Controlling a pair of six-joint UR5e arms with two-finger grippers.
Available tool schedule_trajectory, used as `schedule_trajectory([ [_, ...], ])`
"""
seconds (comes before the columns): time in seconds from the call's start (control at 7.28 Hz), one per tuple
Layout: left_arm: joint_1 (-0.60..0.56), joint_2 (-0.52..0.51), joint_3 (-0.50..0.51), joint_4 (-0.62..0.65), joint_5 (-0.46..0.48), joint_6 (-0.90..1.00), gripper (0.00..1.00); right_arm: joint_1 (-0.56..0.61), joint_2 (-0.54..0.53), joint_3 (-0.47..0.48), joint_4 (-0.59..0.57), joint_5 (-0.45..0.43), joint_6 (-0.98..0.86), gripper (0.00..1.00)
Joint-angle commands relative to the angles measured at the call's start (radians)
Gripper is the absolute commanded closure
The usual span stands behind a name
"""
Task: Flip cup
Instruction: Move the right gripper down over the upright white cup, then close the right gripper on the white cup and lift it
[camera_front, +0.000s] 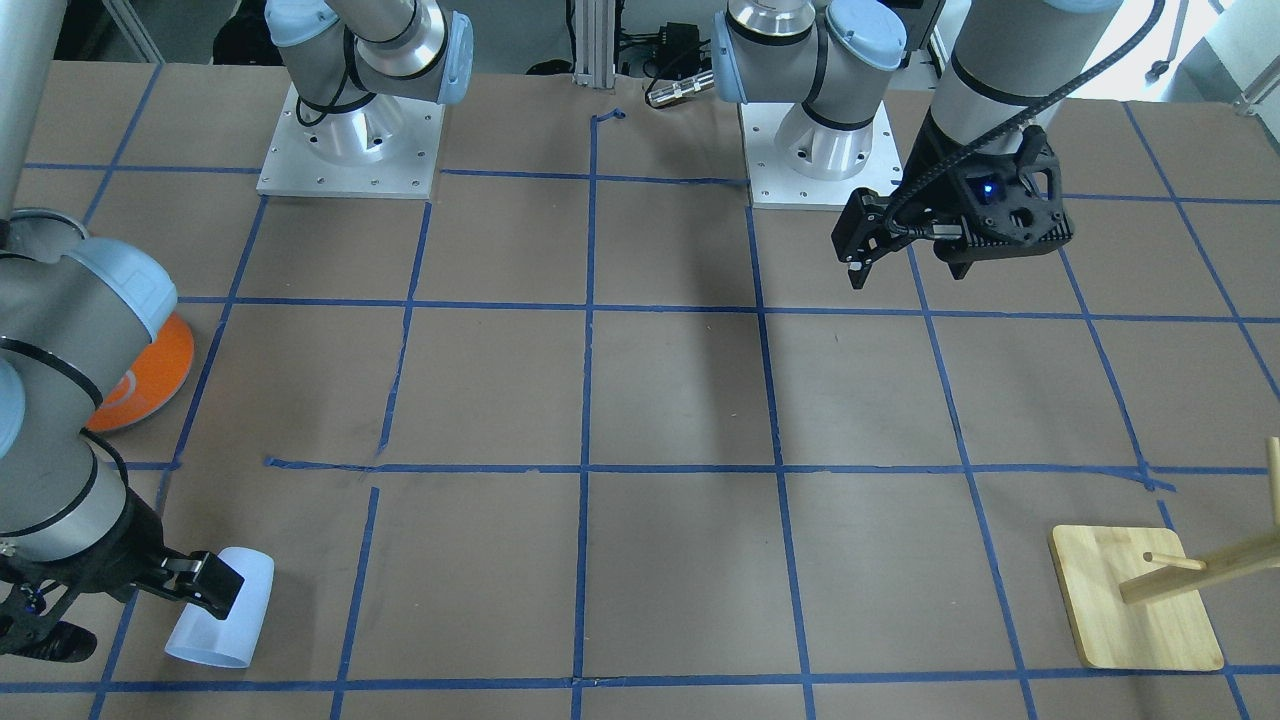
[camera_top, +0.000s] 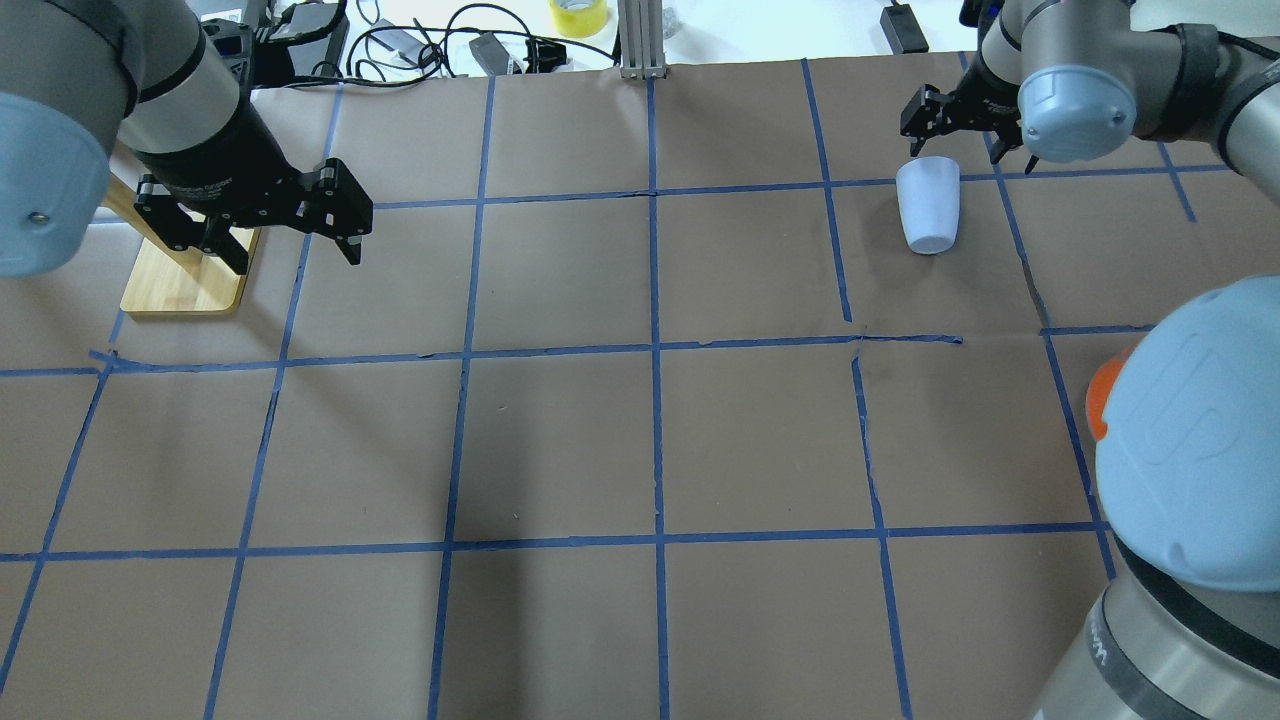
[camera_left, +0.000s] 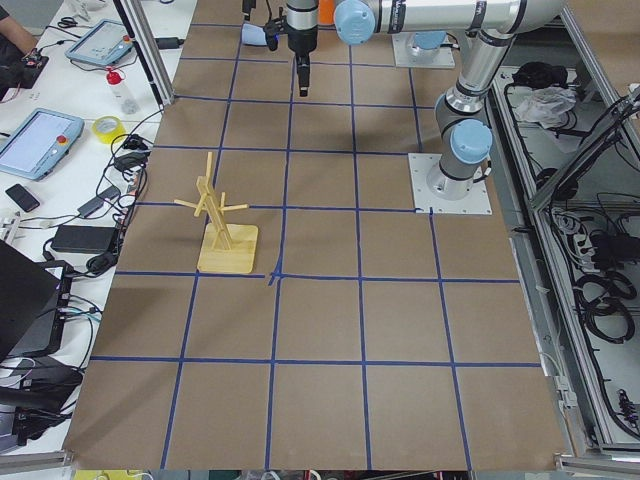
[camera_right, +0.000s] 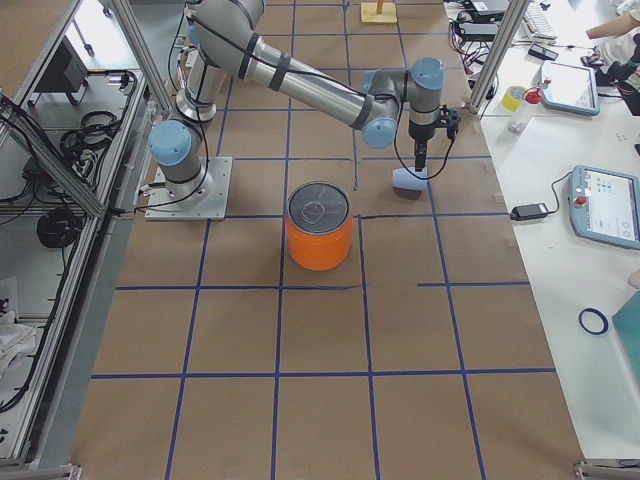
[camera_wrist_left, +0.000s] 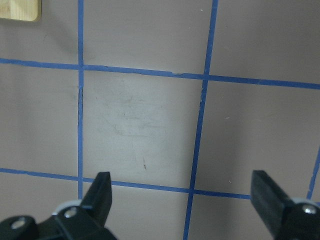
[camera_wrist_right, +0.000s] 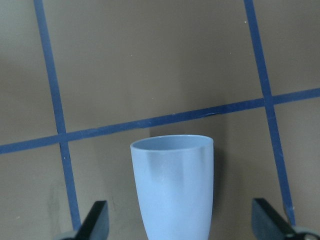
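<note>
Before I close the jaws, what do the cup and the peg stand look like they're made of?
The cup is probably plastic with a matte finish: smooth, even pale bluish-white walls with only soft, dull highlights. The stand looks like unpainted light wood, possibly bamboo: pale yellow-tan base board and pegs.

The cup (camera_top: 928, 205) lies on its side on the table (camera_top: 650, 440), wide end away from the robot. The right end effector (camera_wrist_right: 179, 212) hangs just over the cup. The can (camera_right: 320, 240) stands nearer the robot than the cup. Well to the cup's left stands the peg rack (camera_left: 228, 250). The left end effector (camera_top: 297, 255) hangs between them, nearer the rack.
</note>
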Motion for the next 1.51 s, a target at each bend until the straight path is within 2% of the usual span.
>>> schedule_trajectory([
  [0.0,0.0,-0.001,0.0,-0.001,0.0,0.001,0.0,-0.001,0.056,0.0,-0.066,0.004,-0.022,0.0],
  [1.1,0.0,-0.001,-0.002,-0.003,0.006,0.001,0.0,-0.002,0.144,0.001,-0.104,0.007,-0.079,0.0],
  [1.24,0.0,-0.002,-0.002,-0.003,0.008,-0.001,0.0,-0.002,0.147,0.003,-0.112,0.002,-0.081,0.04],
  [1.37,0.002,-0.002,-0.002,-0.003,0.009,-0.001,0.0,-0.002,0.146,0.001,-0.108,-0.008,-0.084,0.32],
])
